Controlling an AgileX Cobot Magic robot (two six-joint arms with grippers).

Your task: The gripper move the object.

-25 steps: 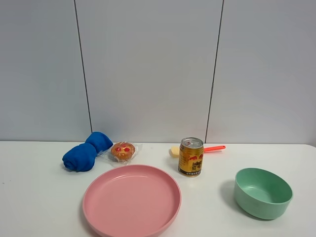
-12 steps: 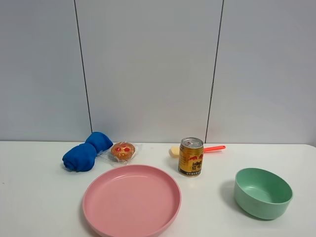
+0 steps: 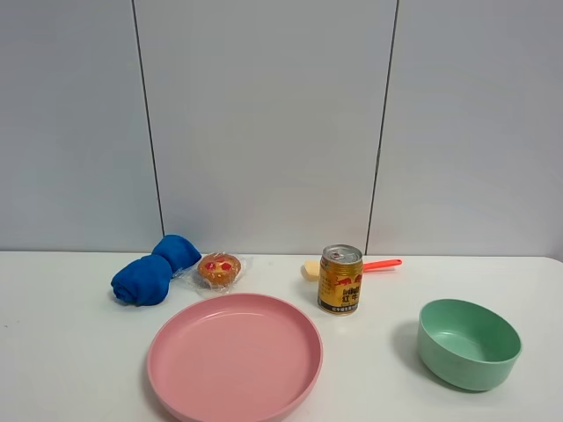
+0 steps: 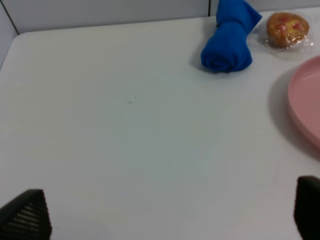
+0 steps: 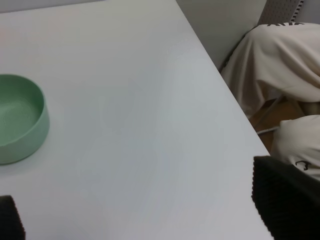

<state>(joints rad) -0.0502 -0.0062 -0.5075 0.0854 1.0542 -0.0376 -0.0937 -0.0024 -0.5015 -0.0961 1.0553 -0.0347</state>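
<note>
Meanwhile, we see the blue cloth bundle (image 3: 154, 271) lying untouched on the white desk (image 3: 70, 352), with both hands well away from it.

From above, we find the bundle at the back left, just beside a wrapped muffin (image 3: 219, 269), with a pink plate (image 3: 234, 356) in front of them. Further right we see a gold can (image 3: 340, 280), an orange-handled brush (image 3: 352, 265) partly behind it, and a green bowl (image 3: 468, 343). Our left hand (image 4: 160, 212) shows only two dark fingertips set wide apart over bare desk, with nothing between them. Our right hand (image 5: 145, 205) also stands wide and holds nothing, near the desk's edge beside the bowl.
</note>
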